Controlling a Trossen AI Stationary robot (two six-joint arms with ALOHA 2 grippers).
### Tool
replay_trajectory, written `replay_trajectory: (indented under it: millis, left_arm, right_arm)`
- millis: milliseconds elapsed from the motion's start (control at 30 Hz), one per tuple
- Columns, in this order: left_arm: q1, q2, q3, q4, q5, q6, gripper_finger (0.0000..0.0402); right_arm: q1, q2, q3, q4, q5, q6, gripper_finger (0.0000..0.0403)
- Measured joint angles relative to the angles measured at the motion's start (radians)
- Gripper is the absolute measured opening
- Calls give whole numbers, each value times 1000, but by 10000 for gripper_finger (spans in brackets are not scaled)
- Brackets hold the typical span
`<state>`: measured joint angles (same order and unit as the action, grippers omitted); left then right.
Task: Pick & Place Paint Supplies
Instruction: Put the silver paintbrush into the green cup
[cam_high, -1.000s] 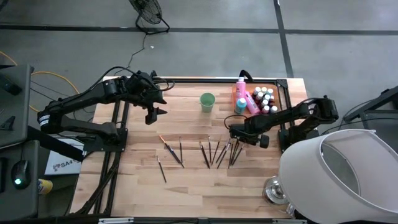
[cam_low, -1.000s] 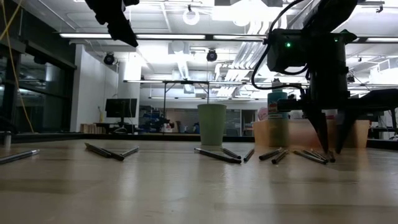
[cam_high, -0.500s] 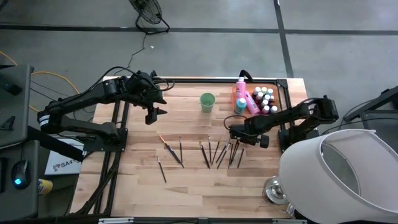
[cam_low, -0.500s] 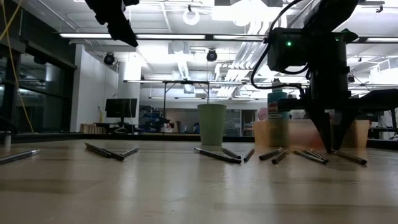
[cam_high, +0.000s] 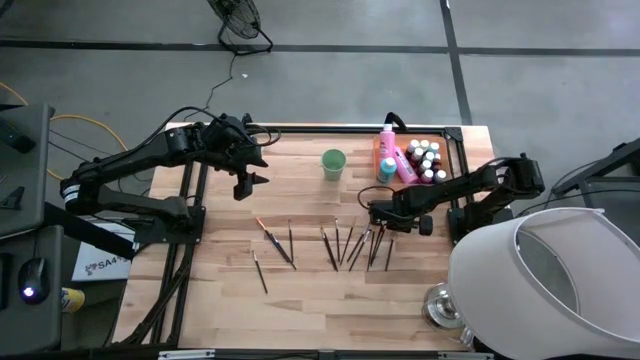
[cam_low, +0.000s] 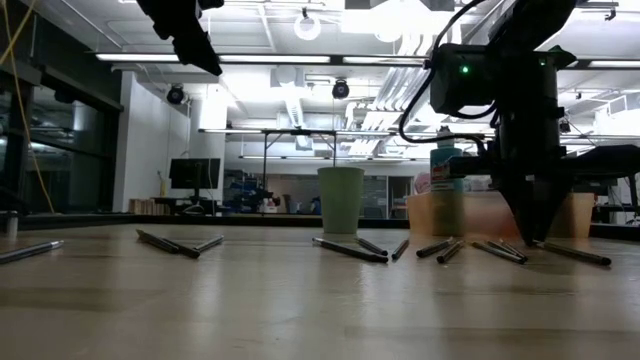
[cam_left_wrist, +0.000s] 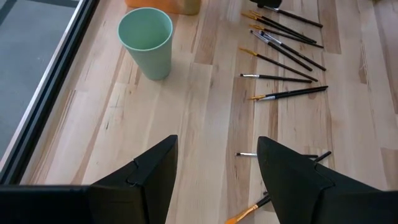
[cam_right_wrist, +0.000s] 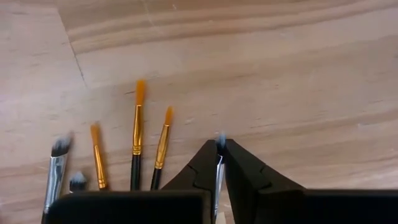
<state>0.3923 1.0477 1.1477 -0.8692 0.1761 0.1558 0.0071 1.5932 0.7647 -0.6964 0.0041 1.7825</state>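
Right gripper (cam_high: 377, 219) is sitting low on the wooden table (cam_high: 300, 290) at the right end of the brush row, fingers clenched on one thin brush (cam_right_wrist: 219, 163). In the right wrist view that brush is lying pinched between the two dark fingertips (cam_right_wrist: 239, 163), its pale grey bristle tip poking out just past them, shaft running back between the pads. In the low view the gripper (cam_low: 540, 235) is pointing straight down with its tips at table level.

Loose brushes (cam_high: 345, 245) are lying fanned on the wood just beside the gripper, on its left. The wrist view is showing three orange-tipped brushes (cam_right_wrist: 135, 134) and two grey-tipped ones (cam_right_wrist: 57, 163) next to the clamped one, apart from the fingers. More brushes (cam_high: 275, 243) are lying farther left, well apart from the gripper.

Small bottles (cam_high: 426, 160), a pink bottle (cam_high: 387, 140) and a teal bottle (cam_high: 386, 168) are standing in the orange tray (cam_high: 380, 150) at the table's far right edge, behind the right gripper. Green cup (cam_high: 333, 163) is standing upright left of the tray.

Left gripper (cam_high: 245, 183) is hanging above the table's left part with fingers spread, gripping nothing, well apart from the brushes.
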Motion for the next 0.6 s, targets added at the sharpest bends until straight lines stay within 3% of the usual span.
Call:
replay_trajectory:
  millis: [600]
  left_arm:
    - [0,-5,0,0,0,-1,214]
  right_arm:
    - [7,-5,2,20,95,-22,4]
